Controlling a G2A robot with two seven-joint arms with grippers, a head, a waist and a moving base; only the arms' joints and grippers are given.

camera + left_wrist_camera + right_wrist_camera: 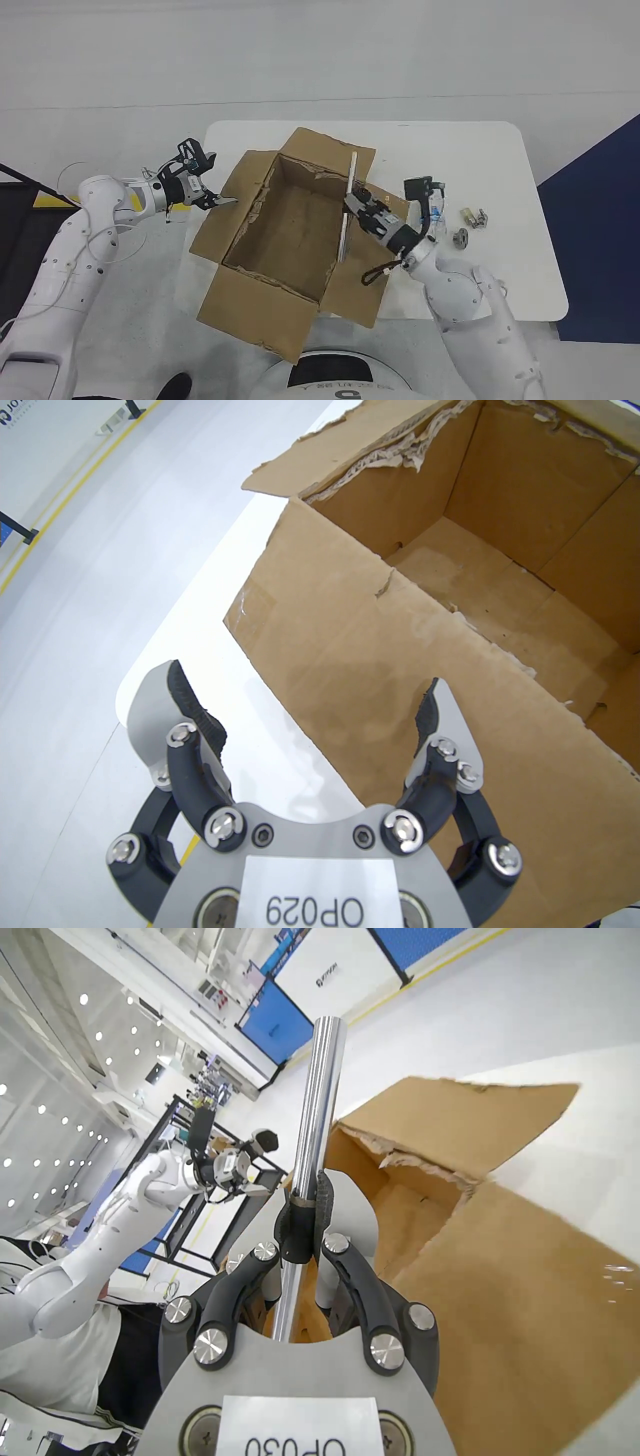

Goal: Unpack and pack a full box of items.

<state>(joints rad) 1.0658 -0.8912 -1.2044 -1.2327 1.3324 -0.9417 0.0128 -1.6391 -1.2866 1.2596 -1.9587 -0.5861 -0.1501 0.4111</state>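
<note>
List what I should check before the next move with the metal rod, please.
1. Right claw shut on the metal rod: ok.
2. Grip near the rod's middle: ok.
3. Cardboard box open, floor bare: ok.
4. Left claw open, holding nothing: ok.
5. Rod clear of the box's torn rim: cannot tell.
6. Small metal parts on the table, outside the box: ok.

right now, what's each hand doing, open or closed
Left hand: open, holding nothing, beside the cardboard box.
Right hand: closed on the metal rod.
</note>
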